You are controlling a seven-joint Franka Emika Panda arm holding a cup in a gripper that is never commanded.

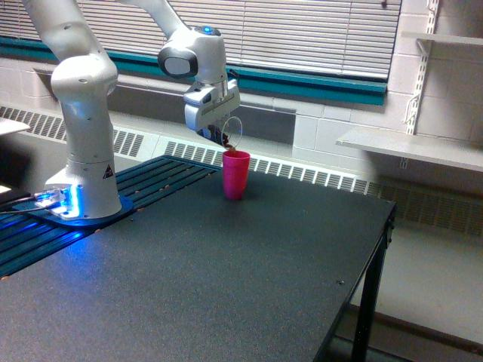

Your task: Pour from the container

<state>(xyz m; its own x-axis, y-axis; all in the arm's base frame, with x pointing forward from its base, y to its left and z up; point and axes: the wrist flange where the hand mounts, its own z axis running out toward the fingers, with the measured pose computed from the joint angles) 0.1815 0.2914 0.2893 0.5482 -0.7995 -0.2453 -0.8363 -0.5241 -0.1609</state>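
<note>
My hand (216,130) sits left of centre in the upper frame, clamped on the container (229,133), which is tipped hard, mouth down over the pink cup (235,174) on the table (226,271). The brown bits look close to the lip. If I tilt faster or drift sideways, I judge they'll overshoot the rim and scatter.

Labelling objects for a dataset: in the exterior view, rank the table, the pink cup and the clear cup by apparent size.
1. table
2. pink cup
3. clear cup, tilted and partly hidden by the gripper, so its place below the pink cup is unsure.
</note>
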